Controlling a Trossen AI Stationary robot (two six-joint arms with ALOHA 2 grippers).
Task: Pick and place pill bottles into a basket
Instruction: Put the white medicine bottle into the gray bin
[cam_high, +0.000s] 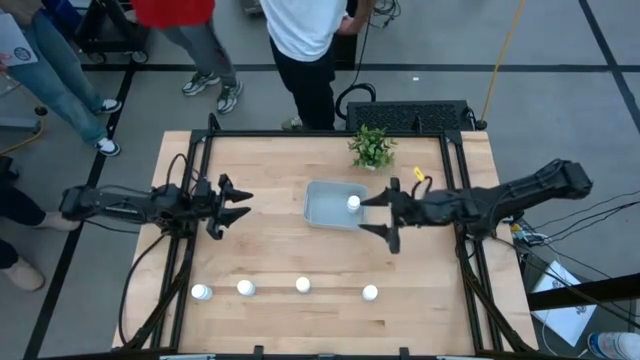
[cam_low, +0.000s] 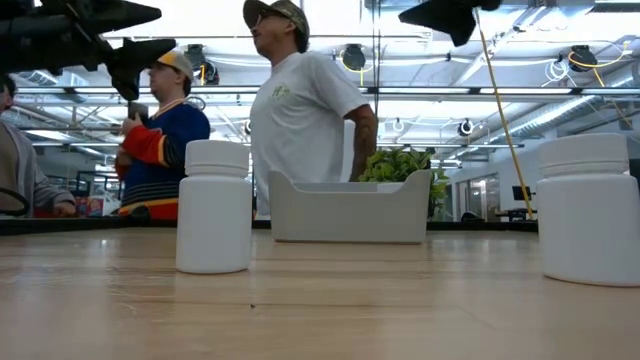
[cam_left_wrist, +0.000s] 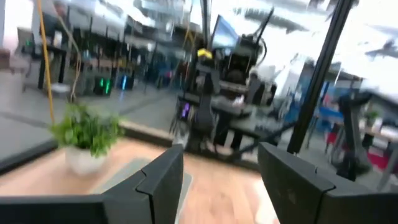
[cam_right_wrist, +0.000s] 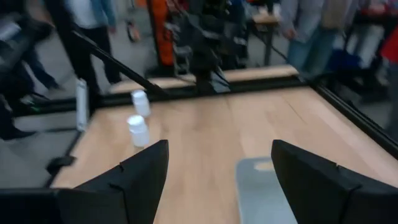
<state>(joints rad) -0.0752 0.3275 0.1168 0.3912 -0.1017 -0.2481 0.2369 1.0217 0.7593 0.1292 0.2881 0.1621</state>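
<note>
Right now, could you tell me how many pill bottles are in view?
5: one pill bottle lies inside the basket; four stand in a row near the table's front edge. None appears hidden.

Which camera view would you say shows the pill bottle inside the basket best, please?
The high view: looking straight down, it shows the bottle against the basket's right wall. In the low view the basket wall hides it; neither wrist view shows it.

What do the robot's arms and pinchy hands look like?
Both arms are dark, almost black, and jointed, with black cables trailing off. Each end effector, left and right, has two flat, pointed black fingers. A small yellow tag sits near the right one.
</note>
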